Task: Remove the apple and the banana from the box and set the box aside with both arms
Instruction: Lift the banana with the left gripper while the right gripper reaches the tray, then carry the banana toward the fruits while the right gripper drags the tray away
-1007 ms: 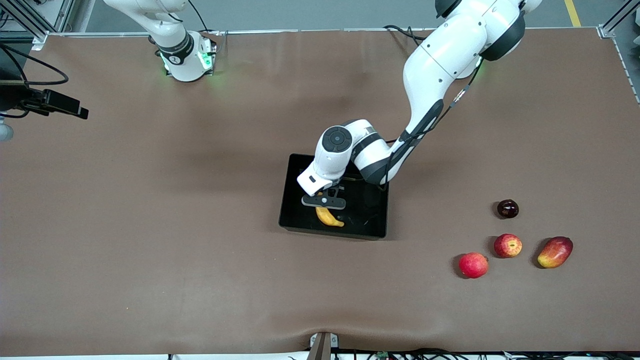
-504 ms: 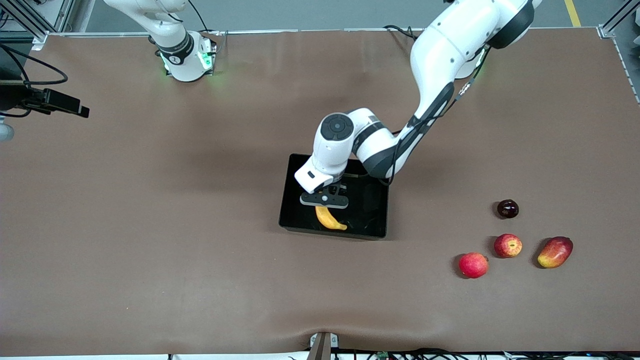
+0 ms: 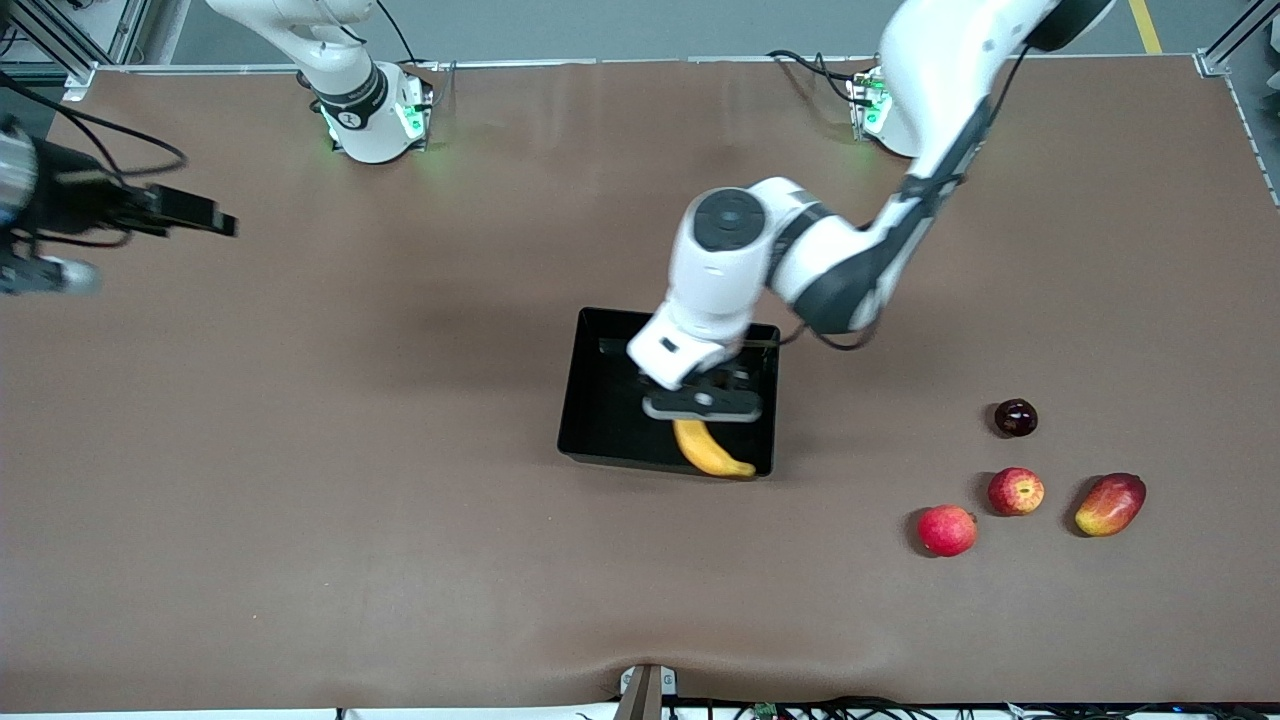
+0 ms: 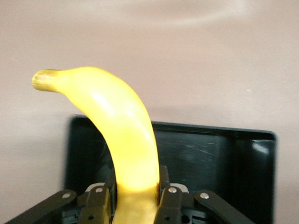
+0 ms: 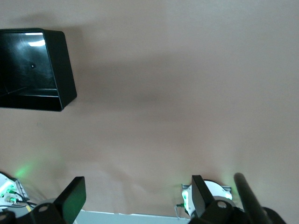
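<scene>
My left gripper [image 3: 703, 405] is shut on the yellow banana [image 3: 710, 452] and holds it in the air over the black box [image 3: 600, 400], above the box's front corner toward the left arm's end. In the left wrist view the banana [image 4: 119, 121] curves up from between the fingers of the left gripper [image 4: 135, 205], with the box [image 4: 210, 158] below. The red apple with yellow streaks [image 3: 1016, 491] lies on the table toward the left arm's end. My right gripper [image 5: 135, 196] is open and empty, up in the air at the right arm's end [image 3: 190, 215]; its view shows the box [image 5: 28, 70].
Beside the apple lie a plain red round fruit [image 3: 946, 530], a red-and-yellow mango [image 3: 1110, 504] and a dark round fruit [image 3: 1015, 417]. The brown table [image 3: 350, 500] spreads wide around the box.
My left gripper has risen and moved toward the left arm's end, carrying the banana up from the box floor. The right gripper has shifted slightly.
</scene>
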You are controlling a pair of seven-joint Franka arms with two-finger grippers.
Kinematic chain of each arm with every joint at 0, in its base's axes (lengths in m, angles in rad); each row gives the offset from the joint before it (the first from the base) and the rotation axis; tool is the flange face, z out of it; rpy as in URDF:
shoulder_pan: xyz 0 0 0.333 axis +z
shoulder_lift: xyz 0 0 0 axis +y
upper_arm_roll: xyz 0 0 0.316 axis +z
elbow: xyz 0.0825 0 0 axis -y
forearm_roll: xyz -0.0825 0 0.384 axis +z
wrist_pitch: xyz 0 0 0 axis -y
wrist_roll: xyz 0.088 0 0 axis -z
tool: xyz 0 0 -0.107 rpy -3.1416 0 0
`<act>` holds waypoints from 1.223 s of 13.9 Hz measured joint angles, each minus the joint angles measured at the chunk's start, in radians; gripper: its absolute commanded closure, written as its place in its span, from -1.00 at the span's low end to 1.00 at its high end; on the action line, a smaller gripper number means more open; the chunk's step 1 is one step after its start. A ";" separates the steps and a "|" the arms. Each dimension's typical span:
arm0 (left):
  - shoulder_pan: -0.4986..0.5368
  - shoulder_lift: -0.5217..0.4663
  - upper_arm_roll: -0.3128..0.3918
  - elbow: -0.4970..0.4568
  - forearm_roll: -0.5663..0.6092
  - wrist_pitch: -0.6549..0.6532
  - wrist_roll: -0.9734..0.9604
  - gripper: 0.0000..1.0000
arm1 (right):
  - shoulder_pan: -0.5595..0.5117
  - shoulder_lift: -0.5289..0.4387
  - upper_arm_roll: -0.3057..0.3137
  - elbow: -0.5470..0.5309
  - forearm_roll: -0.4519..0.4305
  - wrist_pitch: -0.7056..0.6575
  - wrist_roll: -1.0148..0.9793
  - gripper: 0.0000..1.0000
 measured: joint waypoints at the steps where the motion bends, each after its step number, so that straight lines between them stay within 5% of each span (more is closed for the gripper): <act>1: 0.044 -0.023 0.000 -0.004 -0.033 -0.032 0.081 1.00 | 0.035 0.022 0.001 -0.001 0.000 0.033 0.037 -1.00; 8: 0.316 -0.080 0.001 -0.216 -0.074 -0.052 0.375 1.00 | 0.284 0.223 0.007 -0.013 0.002 0.348 0.288 -1.00; 17: 0.472 -0.050 0.005 -0.468 0.031 0.137 0.595 1.00 | 0.581 0.517 0.002 -0.016 -0.080 0.719 0.466 -1.00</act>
